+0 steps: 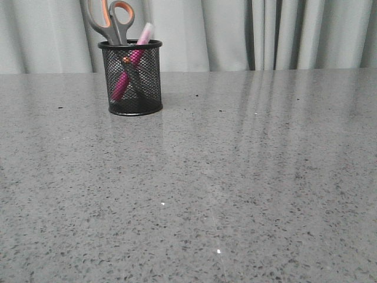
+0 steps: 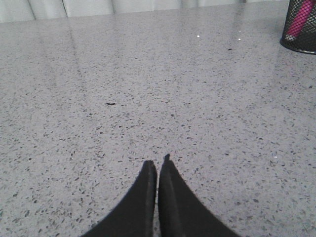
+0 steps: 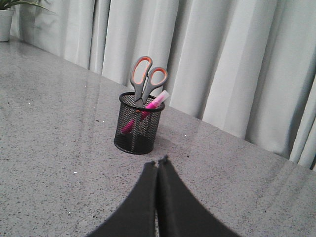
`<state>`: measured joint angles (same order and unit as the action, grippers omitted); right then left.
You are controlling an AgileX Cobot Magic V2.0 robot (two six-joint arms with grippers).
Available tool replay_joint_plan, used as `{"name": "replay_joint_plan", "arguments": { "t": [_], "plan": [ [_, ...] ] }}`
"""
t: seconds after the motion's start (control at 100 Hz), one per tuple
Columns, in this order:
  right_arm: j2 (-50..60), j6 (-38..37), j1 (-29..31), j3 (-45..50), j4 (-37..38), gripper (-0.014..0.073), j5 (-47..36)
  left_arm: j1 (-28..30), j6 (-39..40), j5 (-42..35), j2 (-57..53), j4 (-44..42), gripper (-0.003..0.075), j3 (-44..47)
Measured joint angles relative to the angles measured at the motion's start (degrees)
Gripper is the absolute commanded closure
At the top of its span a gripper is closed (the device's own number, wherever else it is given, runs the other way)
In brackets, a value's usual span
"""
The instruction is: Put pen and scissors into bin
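Note:
The black wire-mesh bin [image 1: 134, 79] stands upright at the far left of the table. The grey scissors [image 1: 111, 21] stand in it, orange-lined handles up. The magenta pen [image 1: 131, 66] leans inside it, pale cap above the rim. The right wrist view shows the bin [image 3: 139, 124] with the scissors [image 3: 146, 78] and the pen [image 3: 154, 102] in it. The left wrist view shows only the bin's base [image 2: 300, 25] and some pen [image 2: 298, 24]. My left gripper [image 2: 157, 162] is shut and empty above bare table. My right gripper [image 3: 159, 161] is shut and empty, short of the bin. Neither gripper shows in the front view.
The speckled grey table [image 1: 235, 177] runs back to pale curtains [image 1: 283, 32]. A white pot with a green plant [image 3: 6, 19] stands far off in the right wrist view. Small dark specks [image 2: 110, 103] lie on the table.

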<state>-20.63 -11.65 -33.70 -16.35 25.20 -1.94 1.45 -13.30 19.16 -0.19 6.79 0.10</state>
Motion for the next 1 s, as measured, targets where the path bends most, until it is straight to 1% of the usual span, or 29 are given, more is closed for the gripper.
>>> {"name": "replay_joint_plan", "arguments": {
  "t": [0.6, 0.76, 0.86, 1.0],
  "plan": [
    [0.00, 0.00, 0.00, 0.14, 0.09, 0.0662, -0.14, 0.00, 0.04, 0.00, 0.00, -0.09, 0.0739, 0.00],
    [0.12, 0.00, 0.25, 4.06, 0.09, 0.0662, -0.57, 0.00, 0.04, 0.00, 0.00, -0.09, 0.0739, 0.00],
    [1.19, 0.00, 2.74, 7.90, -0.12, 0.0662, -0.57, 0.00, 0.04, 0.00, 0.00, -0.09, 0.0739, 0.00],
    [5.30, 0.00, 8.85, 12.45, -2.25, 0.0662, 0.37, 0.00, 0.04, 0.00, 0.00, -0.09, 0.0739, 0.00]
  ]
}}
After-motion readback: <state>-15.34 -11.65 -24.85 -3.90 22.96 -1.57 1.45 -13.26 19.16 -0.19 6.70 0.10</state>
